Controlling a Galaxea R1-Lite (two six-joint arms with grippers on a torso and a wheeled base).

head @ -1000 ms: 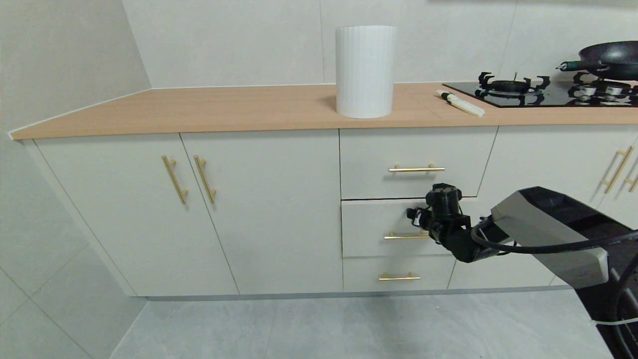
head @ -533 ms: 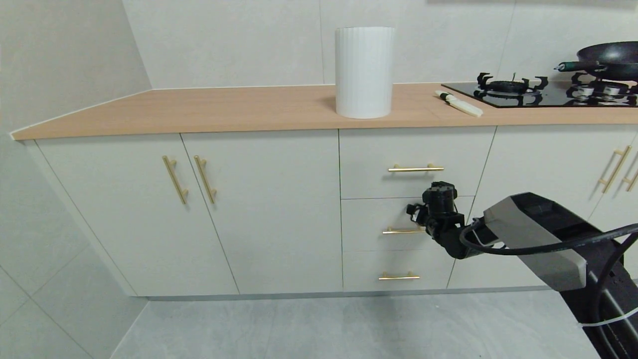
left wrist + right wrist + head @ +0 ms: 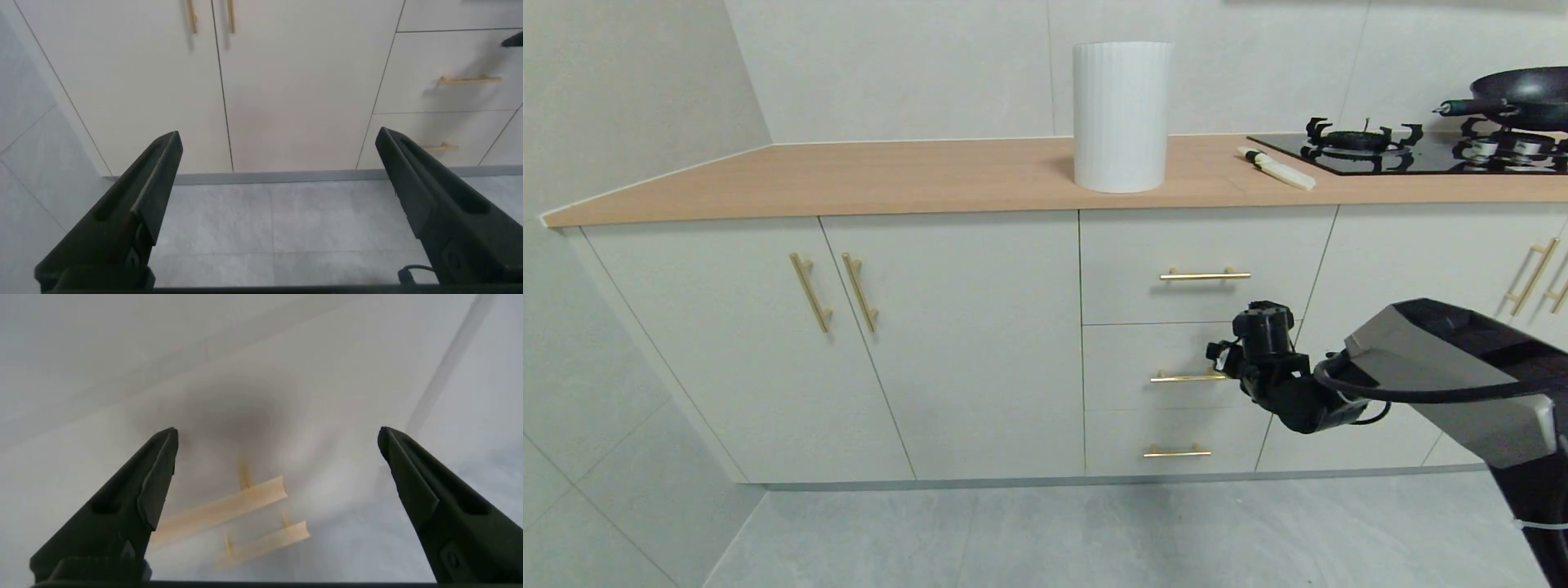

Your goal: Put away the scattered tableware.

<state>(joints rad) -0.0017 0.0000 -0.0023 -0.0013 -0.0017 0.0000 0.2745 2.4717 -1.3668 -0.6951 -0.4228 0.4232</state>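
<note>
The cabinet run [image 3: 947, 343] carries a wooden countertop [image 3: 890, 175]. A white ribbed canister [image 3: 1121, 118] stands on it, and a gas hob [image 3: 1347, 163] sits toward its right end. The task's thing, a pale utensil [image 3: 1276, 169], lies flat on the countertop just beside the hob, well above the right gripper's fingers and apart from them. The three drawer fronts appear shut.

The right gripper [image 3: 1218, 358] is at the middle drawer [image 3: 1127, 367]. Its fingers [image 3: 131, 506] are spread wide and hold nothing. The brass handle [image 3: 1186, 377] lies just ahead of the fingertips and does not look enclosed. The left gripper [image 3: 278, 137] faces the cabinet doors, low down, its fingers equally wide and empty.

The middle drawer has just been pushed shut, and the right gripper is backing away. In the right wrist view the bar runs nearly along the line between the two fingers, so before any later grasp of it, turn the wrist until the bar crosses that line. Close only when the bar sits well inside the tips. Pull square to the drawer front, because a slanted pull risks slipping off the thin bar.
</note>
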